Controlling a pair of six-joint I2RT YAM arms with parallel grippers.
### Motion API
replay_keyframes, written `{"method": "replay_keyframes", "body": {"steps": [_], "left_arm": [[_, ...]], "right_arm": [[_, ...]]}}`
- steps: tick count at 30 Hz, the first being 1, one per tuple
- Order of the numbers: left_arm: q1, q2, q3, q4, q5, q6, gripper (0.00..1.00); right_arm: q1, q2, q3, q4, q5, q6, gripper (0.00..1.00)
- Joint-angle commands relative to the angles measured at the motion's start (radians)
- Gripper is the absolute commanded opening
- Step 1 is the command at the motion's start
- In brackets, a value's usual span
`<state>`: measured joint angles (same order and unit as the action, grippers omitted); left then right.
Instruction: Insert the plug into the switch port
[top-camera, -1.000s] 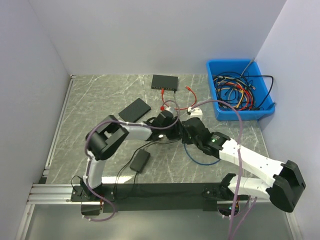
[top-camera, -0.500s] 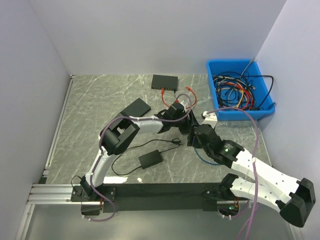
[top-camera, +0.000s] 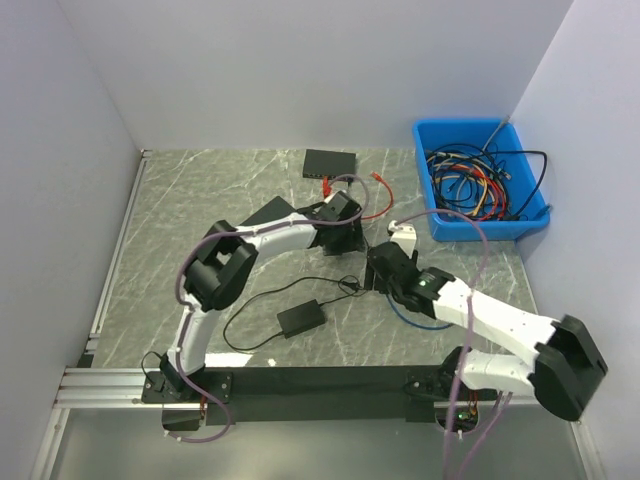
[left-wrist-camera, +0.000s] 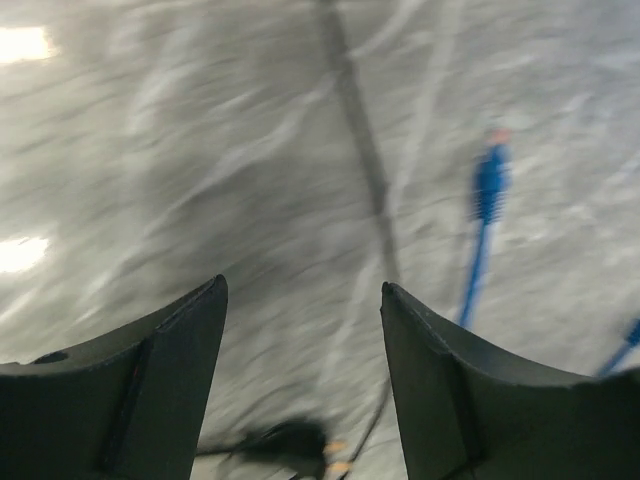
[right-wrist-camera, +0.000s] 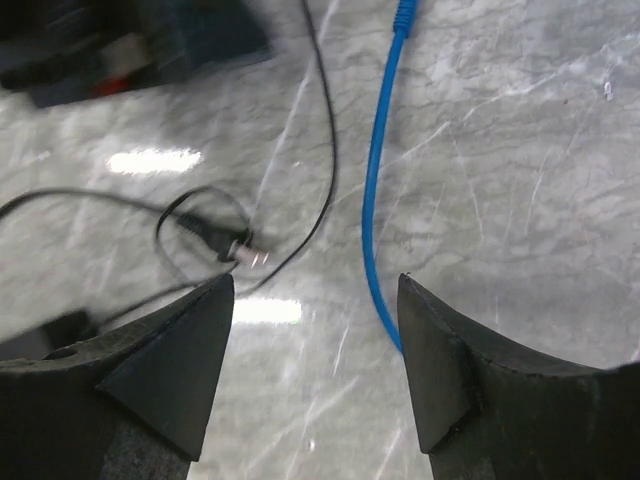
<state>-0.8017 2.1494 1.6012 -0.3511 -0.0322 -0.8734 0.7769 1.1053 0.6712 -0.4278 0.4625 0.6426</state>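
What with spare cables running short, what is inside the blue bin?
A tangle of cables fills the blue bin: black, red, orange and blue ones. The floor beneath them is mostly hidden.

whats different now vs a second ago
The left gripper moved away from its base, toward the switch, and the right gripper drew back slightly. The black power brick slid right and turned. Both grippers are open, holding nothing. The switch and blue bin stayed put.
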Motion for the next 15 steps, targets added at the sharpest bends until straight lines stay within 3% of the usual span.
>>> {"method": "replay_keyframes", "body": {"steps": [1, 12, 15], "left_arm": [[0.012, -0.150, -0.059, -0.028, -0.119, 0.022, 0.69], [0.039, -0.417, -0.262, 0.044, -0.189, 0.042, 0.68], [0.044, -0.459, -0.287, 0.063, -0.192, 0.048, 0.69]], "right_arm": [[-0.053, 0.083, 0.060, 0.102, 0.021, 0.012, 0.71], [-0.197, 0.424, 0.194, 0.150, 0.005, -0.032, 0.59], [-0.199, 0.504, 0.223, 0.155, 0.022, -0.027, 0.47]]}}
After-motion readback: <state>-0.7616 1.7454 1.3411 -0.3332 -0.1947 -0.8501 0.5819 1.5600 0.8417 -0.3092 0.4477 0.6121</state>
